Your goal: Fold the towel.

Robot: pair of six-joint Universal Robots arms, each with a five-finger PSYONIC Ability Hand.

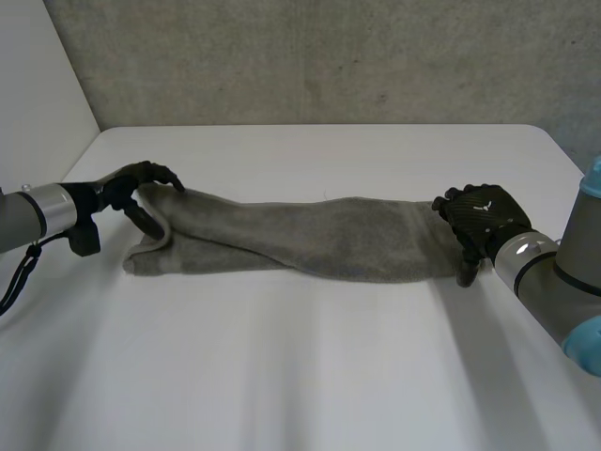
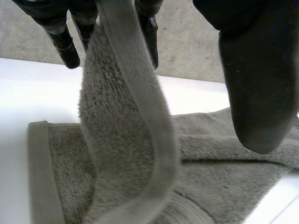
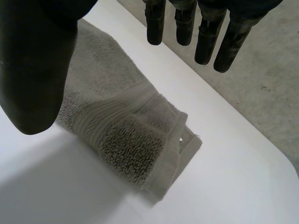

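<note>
A grey towel lies folded into a long band across the white table. My left hand is at its left end. In the left wrist view the top layer's hemmed edge rises from the towel up between the fingers, with the thumb held well apart. My right hand hovers at the right end. There its fingers are straight and spread above the folded corner, with the thumb off the cloth.
A grey concrete wall stands behind the table's far edge. Bare white tabletop lies in front of the towel, toward me.
</note>
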